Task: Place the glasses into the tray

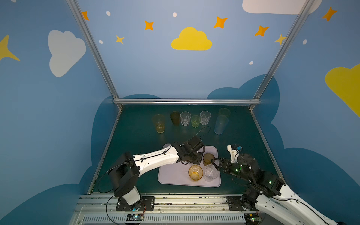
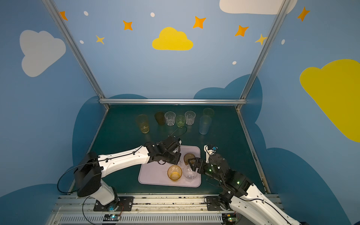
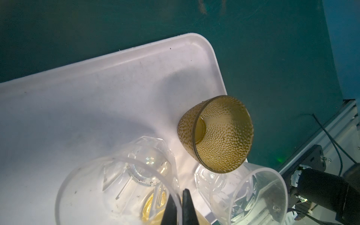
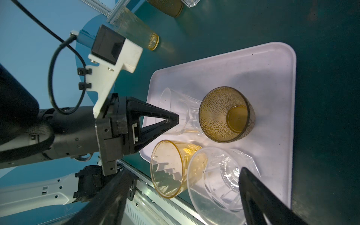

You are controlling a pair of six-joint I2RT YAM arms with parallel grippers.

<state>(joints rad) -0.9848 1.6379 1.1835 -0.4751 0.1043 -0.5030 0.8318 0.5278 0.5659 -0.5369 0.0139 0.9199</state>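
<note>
Presently, four glasses are in the tray (image 1: 171, 176), which lies by the near edge of the counter (image 1: 136, 136). All four are in its right half.

Left fingers (image 3: 187, 204): pressed together on the rim wall of a clear faceted glass (image 4: 181, 109), with the wall passing between them. That glass stands upright, mouth up, just beside the brown dimpled tumbler (image 1: 208, 158) near the tray's far right corner. Whether its base is fully down on the tray, I cannot tell.

An amber tumbler (image 1: 195, 172) and a second clear glass (image 1: 210, 173) sit side by side along the tray's near edge, touching or nearly so.

Right fingers (image 4: 253, 194): spread wide, holding nothing, poised at the tray's right edge by the brown tumbler and the second clear glass.

Judgement: the step in hand is the left arm's release. The pinched wall is vertical, so the fingers should part and rise along the glass's own axis. A sideways pull would likely drag it into the brown tumbler.

Seven glasses stand upright in a row along the counter's far edge, well apart from the tray.
- The tall yellow glass (image 1: 159, 123) is toward the far left corner, nearer the left arm.
- The pale blue glass (image 1: 221, 124) and the tall green glass (image 1: 224, 112) are toward the far right, nearer the right arm, whose fingers are free.
</note>
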